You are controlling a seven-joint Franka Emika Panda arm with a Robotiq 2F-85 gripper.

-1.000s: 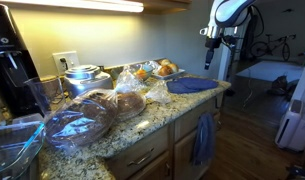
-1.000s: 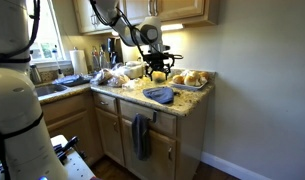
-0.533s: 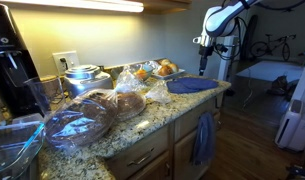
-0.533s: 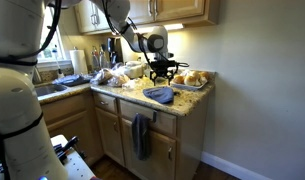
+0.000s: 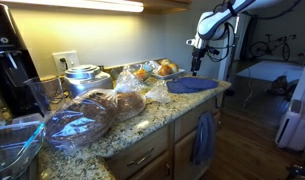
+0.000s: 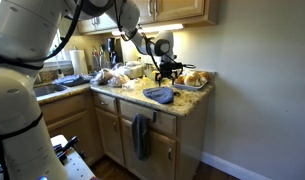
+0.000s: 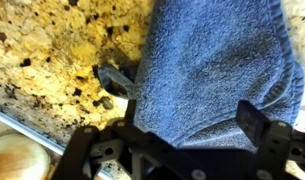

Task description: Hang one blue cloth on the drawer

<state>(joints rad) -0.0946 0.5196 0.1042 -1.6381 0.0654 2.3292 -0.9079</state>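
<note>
**1. Hand** (image 7: 170, 128). The two fingers are spread wide with nothing between them, and they point straight down. In both exterior views it hangs above the cloth with a clear gap, touching nothing. This looks like a top-down approach, with the fingers set wide enough to take in a ridge of fabric.

**2. Blue cloth** (image 7: 217, 65). Saturated blue terry, loosely folded. It lies on the worktop directly beneath the hand, near the worktop's end corner. It has not been lifted and is not on the drawer. Being soft, it would probably sag and unfold if pinched at one spot, so a hold near an edge would suit draping.

**3. Worktop** (image 7: 47, 45). Speckled granite, bare beside the cloth's edge, which leaves room for a finger to come down on that side.

**4. Bread rolls** (image 5: 166, 68). They sit just beside the cloth, toward the wall. A sideways drift while closing could knock them.

**5. Drawer** (image 5: 184, 128). A light wood front under the worktop edge, below the cloth's corner. The carry looks short, outward and then down.

**6. Slate towel** (image 6: 141, 135). It hangs down the cabinet front beneath the worktop, draped over the drawer's handle. It takes up part of that front, so the cloth would need the free stretch beside it.

**7. Bagged loaves** (image 5: 87, 118). They are well apart from the hand and clear of the work.
</note>
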